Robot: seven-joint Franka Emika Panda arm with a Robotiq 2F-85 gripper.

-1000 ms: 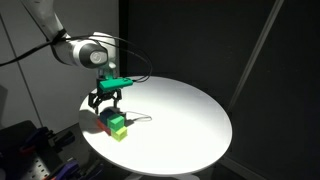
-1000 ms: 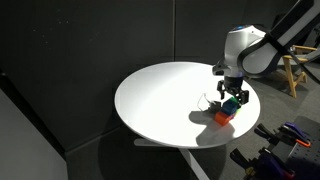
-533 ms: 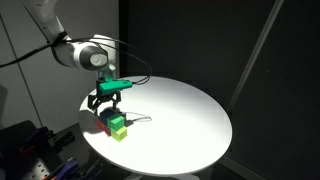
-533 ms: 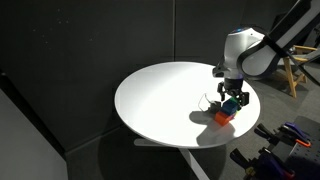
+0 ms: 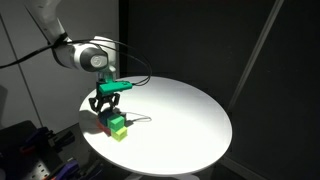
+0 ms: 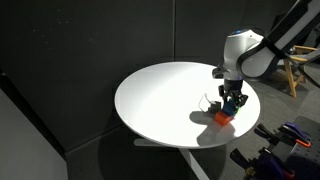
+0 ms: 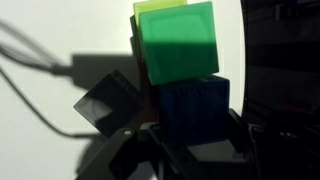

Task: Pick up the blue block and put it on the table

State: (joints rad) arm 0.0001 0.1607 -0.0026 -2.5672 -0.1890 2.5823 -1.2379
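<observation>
In the wrist view the blue block (image 7: 195,105) sits between the two dark fingers of my gripper (image 7: 195,132), which is still closing on its sides. The bright green cube (image 7: 178,40) touches the blue block's far side, and a shadowed cube (image 7: 105,105) lies to the left. In both exterior views the gripper (image 5: 106,108) (image 6: 232,102) points straight down over the cluster of blocks on the white round table (image 5: 190,110) (image 6: 160,100). The green cube (image 5: 118,125) and the red-orange cube (image 5: 104,124) (image 6: 222,116) show beside the fingers.
A thin black cable (image 5: 140,118) (image 7: 40,65) lies on the table next to the blocks. The cluster sits close to the table's edge (image 5: 95,148). Dark curtains surround the table, and a wooden stand (image 6: 295,70) is behind the arm.
The jaws have gone from wide open to partly closed around the blue block, and are still closing. The arm has come down slightly, and the blocks have stayed where they were.
</observation>
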